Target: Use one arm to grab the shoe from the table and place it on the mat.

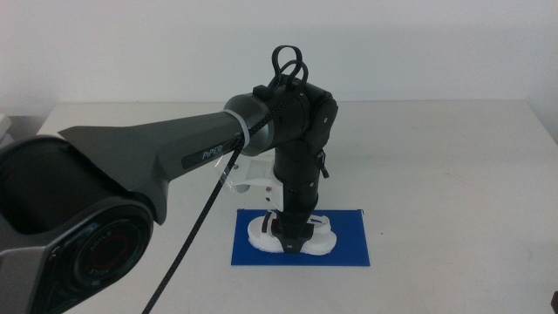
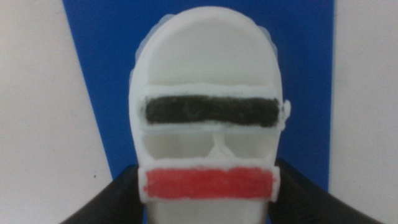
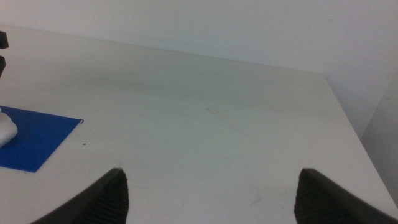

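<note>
The white shoe (image 1: 321, 241) with its black and red straps lies along the blue mat (image 1: 350, 248) near the table's front middle; whether its sole rests fully on the mat I cannot tell. The left arm reaches in from the left and points straight down over it. My left gripper (image 1: 291, 235) is shut on the shoe, its dark jaws pressed against both sides at the red strap. The left wrist view shows the shoe (image 2: 208, 68) from above with the mat (image 2: 99, 62) beneath and the left gripper (image 2: 207, 190) around it. My right gripper (image 3: 211, 186) stands open over bare table, holding nothing.
The white table (image 1: 453, 157) spreads wide around the mat. In the right wrist view the mat's corner (image 3: 34, 140) and a bit of the shoe (image 3: 5, 132) show well away from the right gripper. A white bracket (image 1: 253, 174) hangs from the left arm.
</note>
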`<state>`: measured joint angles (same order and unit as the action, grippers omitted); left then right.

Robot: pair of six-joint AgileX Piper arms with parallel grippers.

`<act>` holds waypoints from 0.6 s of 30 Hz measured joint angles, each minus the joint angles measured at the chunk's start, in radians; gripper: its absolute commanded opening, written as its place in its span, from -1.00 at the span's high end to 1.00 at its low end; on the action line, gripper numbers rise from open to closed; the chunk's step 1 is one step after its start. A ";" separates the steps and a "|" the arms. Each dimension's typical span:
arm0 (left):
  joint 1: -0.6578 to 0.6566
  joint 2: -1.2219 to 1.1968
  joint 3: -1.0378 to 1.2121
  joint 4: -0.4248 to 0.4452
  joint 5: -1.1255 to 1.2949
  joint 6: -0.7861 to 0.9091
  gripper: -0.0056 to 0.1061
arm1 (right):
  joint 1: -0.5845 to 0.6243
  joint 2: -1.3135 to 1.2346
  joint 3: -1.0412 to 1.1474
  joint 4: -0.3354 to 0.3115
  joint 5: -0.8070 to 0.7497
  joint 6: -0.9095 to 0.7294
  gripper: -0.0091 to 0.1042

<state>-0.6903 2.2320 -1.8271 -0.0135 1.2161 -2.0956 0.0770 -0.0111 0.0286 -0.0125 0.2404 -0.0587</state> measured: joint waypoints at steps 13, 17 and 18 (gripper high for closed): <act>0.000 -0.057 0.000 0.013 -0.001 0.000 -0.66 | 0.000 0.000 0.000 0.000 0.000 0.000 -0.53; 0.000 -0.101 0.000 0.013 0.002 0.000 -0.66 | 0.000 0.000 0.000 0.000 0.000 0.000 -0.53; 0.000 -0.118 0.000 0.013 0.001 0.000 -0.66 | 0.000 0.000 0.000 0.000 0.000 0.000 -0.53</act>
<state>-0.6903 2.1137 -1.8271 0.0000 1.2175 -2.0956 0.0770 -0.0111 0.0286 -0.0125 0.2404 -0.0587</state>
